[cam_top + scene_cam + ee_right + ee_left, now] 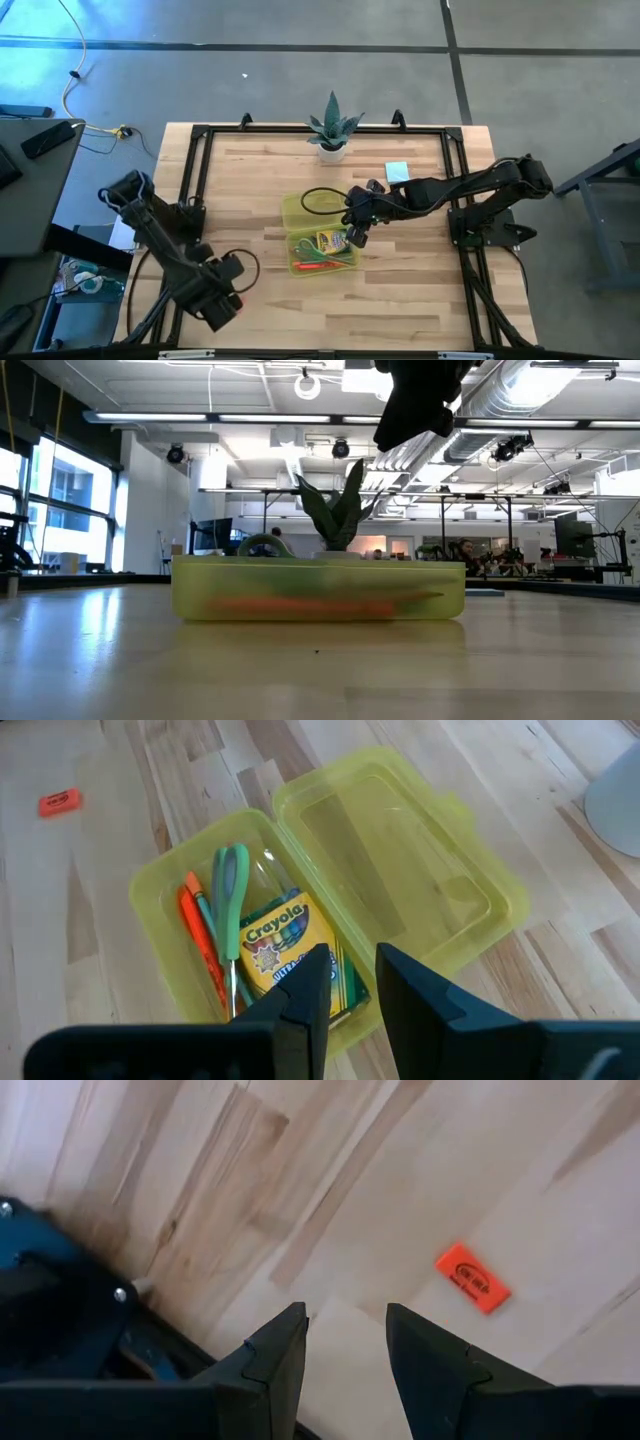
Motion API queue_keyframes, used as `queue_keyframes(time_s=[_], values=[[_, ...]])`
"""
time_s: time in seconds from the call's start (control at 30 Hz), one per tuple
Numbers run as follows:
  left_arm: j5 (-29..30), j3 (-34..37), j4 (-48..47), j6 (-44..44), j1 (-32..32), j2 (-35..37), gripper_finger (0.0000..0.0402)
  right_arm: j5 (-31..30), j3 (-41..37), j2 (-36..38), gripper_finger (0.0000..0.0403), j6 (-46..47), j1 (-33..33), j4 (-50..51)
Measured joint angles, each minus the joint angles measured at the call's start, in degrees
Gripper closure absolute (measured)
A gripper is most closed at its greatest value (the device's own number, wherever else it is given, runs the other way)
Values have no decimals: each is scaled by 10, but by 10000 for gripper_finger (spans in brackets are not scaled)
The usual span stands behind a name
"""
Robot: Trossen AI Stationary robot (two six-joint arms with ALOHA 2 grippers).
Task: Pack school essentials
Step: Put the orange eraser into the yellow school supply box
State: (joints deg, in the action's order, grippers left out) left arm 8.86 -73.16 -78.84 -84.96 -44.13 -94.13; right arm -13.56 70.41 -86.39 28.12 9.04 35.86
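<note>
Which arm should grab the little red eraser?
Probably left: its open claw has the eraser lying close ahead. The right claw hovers over the case, with the eraser farther off.

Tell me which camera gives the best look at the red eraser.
The left wrist view: the red eraser lies large and unobstructed on bare wood, its print visible. The right wrist view shows it small near the picture's edge. I cannot find it in the high or low views.

Scissors [231, 885], pens [196, 935], crayon box [290, 945] in case; eraser [59, 803] outside
</note>
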Motion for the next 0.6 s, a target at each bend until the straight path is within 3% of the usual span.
queue_keyframes(time_s=[0.6], values=[[-39, 120, 28, -200, -62, 55, 273, 0, 0, 0, 328, 4, 0, 0]])
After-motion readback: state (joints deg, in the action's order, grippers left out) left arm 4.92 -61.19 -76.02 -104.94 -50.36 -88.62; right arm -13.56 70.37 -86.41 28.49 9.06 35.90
